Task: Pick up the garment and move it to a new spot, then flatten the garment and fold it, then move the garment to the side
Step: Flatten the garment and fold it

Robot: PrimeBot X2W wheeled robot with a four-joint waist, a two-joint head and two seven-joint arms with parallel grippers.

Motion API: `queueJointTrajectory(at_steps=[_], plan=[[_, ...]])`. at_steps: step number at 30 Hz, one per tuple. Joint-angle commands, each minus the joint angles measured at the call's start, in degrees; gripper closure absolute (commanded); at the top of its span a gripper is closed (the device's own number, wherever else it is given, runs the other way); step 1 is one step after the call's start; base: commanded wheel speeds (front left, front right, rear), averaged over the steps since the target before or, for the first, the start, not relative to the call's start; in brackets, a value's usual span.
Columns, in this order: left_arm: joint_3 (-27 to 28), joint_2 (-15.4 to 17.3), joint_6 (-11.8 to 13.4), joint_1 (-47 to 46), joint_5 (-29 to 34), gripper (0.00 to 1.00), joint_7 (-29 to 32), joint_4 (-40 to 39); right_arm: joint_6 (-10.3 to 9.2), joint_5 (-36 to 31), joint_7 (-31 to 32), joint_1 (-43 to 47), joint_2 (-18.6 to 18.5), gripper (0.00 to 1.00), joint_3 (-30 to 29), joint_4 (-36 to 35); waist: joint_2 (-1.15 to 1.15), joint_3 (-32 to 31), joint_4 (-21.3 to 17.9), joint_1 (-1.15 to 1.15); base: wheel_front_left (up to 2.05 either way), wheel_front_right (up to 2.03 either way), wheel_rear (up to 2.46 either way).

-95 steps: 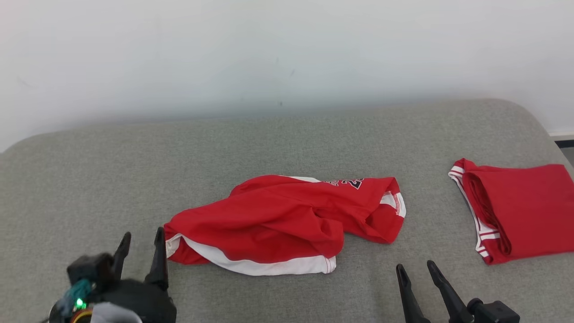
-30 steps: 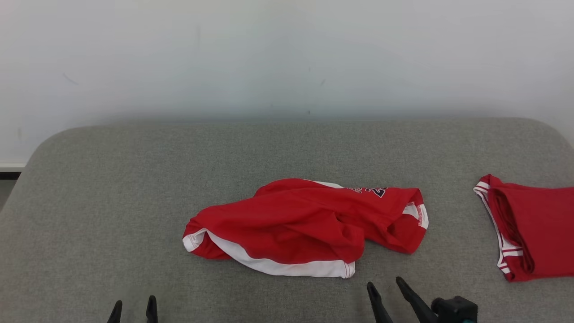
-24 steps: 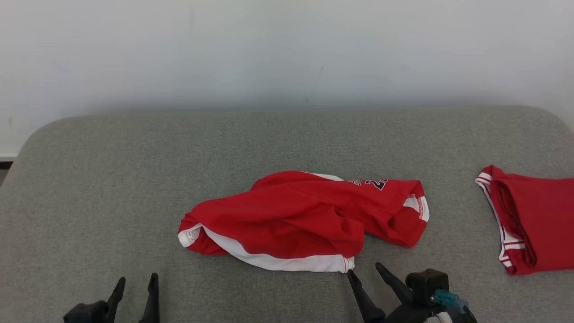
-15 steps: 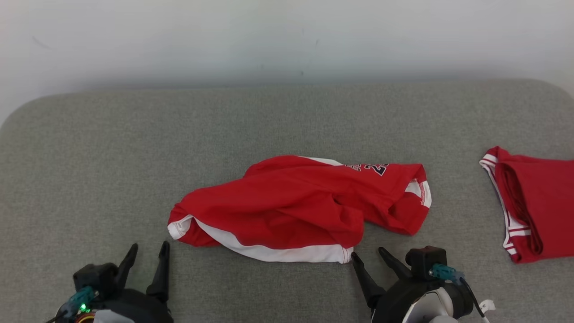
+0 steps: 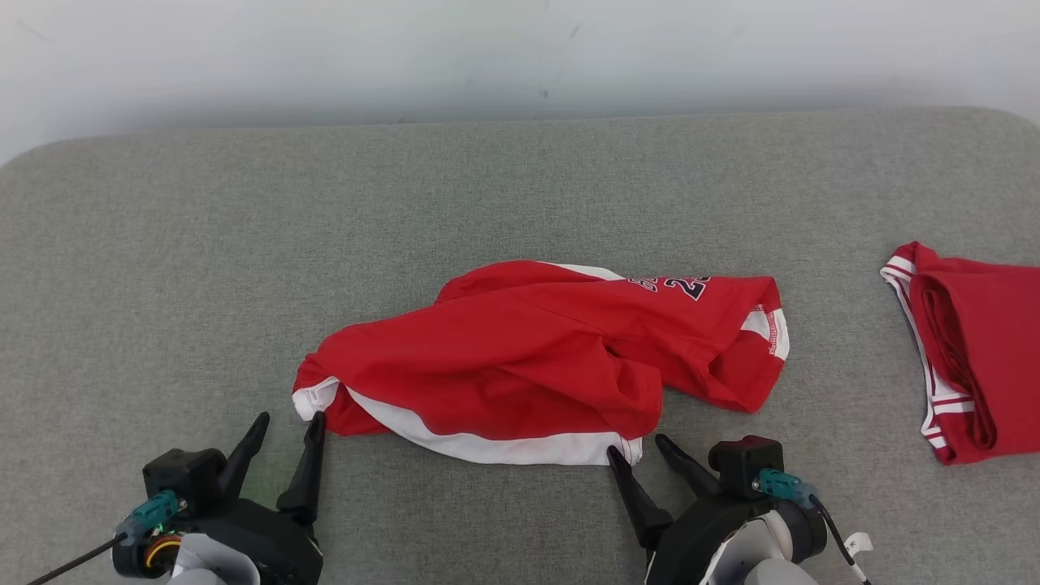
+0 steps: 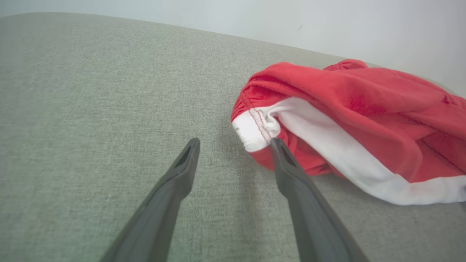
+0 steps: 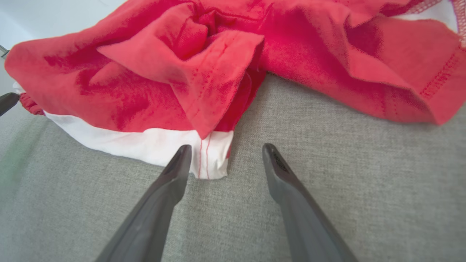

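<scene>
Both arms have closed in: our left gripper [image 5: 290,417] and right gripper [image 5: 635,444], jaws spread and empty, reach the white hem of the crumpled red garment [image 5: 520,357], perhaps touching it, mid grey cushion [image 5: 203,244]; a folded red garment [image 5: 987,357] lies right.

Folded red clothing [image 5: 987,357], white-striped edge, at the right edge; grey upholstered surface [image 5: 487,187]; white wall [image 5: 325,49], top.

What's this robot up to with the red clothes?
The robot is going for the crumpled garment on the grey pad. Both grippers are open, gripping nothing: the left gripper sits at the left end of its white hem, the right gripper at the right corner. A folded garment lies off to the right.
</scene>
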Motion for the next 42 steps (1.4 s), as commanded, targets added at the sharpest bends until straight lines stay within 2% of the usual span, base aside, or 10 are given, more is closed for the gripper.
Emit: queueJointTrajectory(at_steps=[1,12,13,14,15,16,38,40,41,42], plan=[[-1.09,0.48,0.06,-1.08,-1.41,0.00,-0.45,-0.19,-0.16,0.86,-0.37,-0.19,0.08,0.00,0.87,0.51,-0.01,0.04,-0.02,-0.01,0.00,0.00,0.00],[-5.37,1.96,0.06,-3.19,-6.80,0.00,-0.66,-0.12,-0.16,2.11,-0.78,-0.34,0.09,0.00,3.51,0.74,-0.01,0.58,-0.54,-0.01,0.00,0.00,0.00],[-5.93,2.03,0.06,-3.31,-7.65,0.10,-0.65,-0.14,-0.16,2.17,-0.71,-0.44,0.09,0.00,3.54,0.76,-0.01,0.70,-0.55,-0.01,0.00,0.00,0.00],[-6.48,2.27,0.06,-3.60,-8.27,0.47,-0.66,-0.14,-0.16,2.26,-0.72,-0.54,0.09,0.00,3.59,0.77,-0.01,0.81,-0.56,-0.01,0.00,0.00,0.00],[-7.00,2.59,0.06,-3.98,-8.47,0.63,-0.66,-0.09,-0.16,2.35,-0.72,-0.63,0.09,0.00,3.64,0.78,-0.01,0.91,-0.57,-0.01,0.00,0.00,0.00],[-7.52,2.72,0.06,-4.25,-8.98,1.00,-0.66,-0.08,-0.16,2.39,-0.65,-0.74,0.09,0.00,3.61,0.81,-0.01,1.09,-0.59,-0.01,0.00,0.00,0.00],[-9.05,3.84,0.05,-4.54,-10.26,1.00,-0.59,-0.11,-0.16,-2.36,-0.67,1.88,0.08,0.00,3.96,-4.10,-0.01,2.22,-0.68,-0.01,0.00,0.00,0.00],[-8.89,3.79,0.05,-4.40,-10.03,1.00,-0.59,-0.16,-0.16,-2.91,-0.67,1.92,0.08,0.15,4.12,-4.70,-0.01,2.17,-0.69,-0.01,0.00,0.00,0.00],[-8.84,3.75,0.05,-4.34,-9.94,1.00,-0.59,-0.17,-0.16,-2.94,-0.57,1.99,0.08,0.52,4.07,-4.91,-0.01,2.12,-0.66,-0.01,0.00,0.00,0.00],[-8.79,3.69,0.05,-4.28,-9.85,1.00,-0.59,-0.19,-0.16,-3.21,-0.44,2.01,0.08,0.60,4.05,-5.15,-0.01,2.07,-0.63,-0.01,0.00,0.00,0.00]])
